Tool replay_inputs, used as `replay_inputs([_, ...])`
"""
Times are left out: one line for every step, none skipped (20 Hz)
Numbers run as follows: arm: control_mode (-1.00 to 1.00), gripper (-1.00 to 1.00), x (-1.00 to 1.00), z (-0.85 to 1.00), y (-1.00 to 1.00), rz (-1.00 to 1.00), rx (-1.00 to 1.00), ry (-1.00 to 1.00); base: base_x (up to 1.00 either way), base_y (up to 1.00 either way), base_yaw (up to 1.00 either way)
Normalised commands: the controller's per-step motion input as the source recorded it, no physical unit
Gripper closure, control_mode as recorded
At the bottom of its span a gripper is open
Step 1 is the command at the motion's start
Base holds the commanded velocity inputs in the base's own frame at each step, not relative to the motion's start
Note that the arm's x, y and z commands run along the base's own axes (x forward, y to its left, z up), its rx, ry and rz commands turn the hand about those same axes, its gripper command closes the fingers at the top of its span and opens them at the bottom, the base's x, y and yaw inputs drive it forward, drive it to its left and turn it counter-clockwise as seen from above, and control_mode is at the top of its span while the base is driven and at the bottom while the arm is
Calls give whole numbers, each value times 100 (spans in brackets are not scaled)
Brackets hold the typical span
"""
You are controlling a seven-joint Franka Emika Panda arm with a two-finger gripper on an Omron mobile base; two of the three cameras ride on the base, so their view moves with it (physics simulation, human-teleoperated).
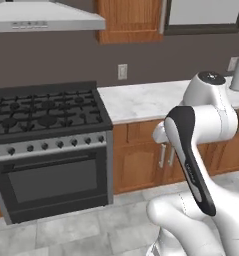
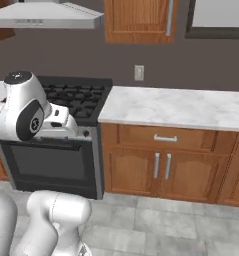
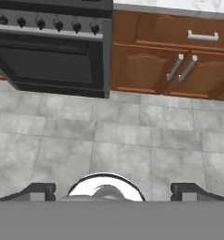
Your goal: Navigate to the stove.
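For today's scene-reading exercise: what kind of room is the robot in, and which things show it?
A home-style kitchen, rendered. The stove with burner grates and an oven door, the range hood above it, and the marble counter over wooden cabinets show it.

We note the arm (image 1: 206, 130) as glossy white, built of rounded, bulbous segments. A long black band runs along one link. One joint cap is dark grey with small light marks. Another joint (image 2: 31, 121) bears a black disc with small white markings. Finger tips (image 3: 38, 191) are dark.
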Motion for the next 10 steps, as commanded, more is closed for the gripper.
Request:
replay_inputs([100,-100,0,0,0,0,0,0,19,100,-16])
replay_inputs([100,-100,0,0,0,0,0,0,33,100,-16])
replay_inputs([100,-100,0,0,0,0,0,0,36,100,-16])
replay_inputs([100,-100,0,0,0,0,0,0,49,100,-15])
replay_inputs([100,-100,0,0,0,0,0,0,57,100,-14])
replay_inputs([100,-100,0,0,0,0,0,0,66,100,-13])
replay_inputs([100,-100,0,0,0,0,0,0,69,100,-13])
replay_inputs([100,-100,0,0,0,0,0,0,69,100,-13])
replay_inputs([100,-100,0,0,0,0,0,0,70,100,-12])
replay_inputs([100,-100,0,0,0,0,0,0,79,100,-11])
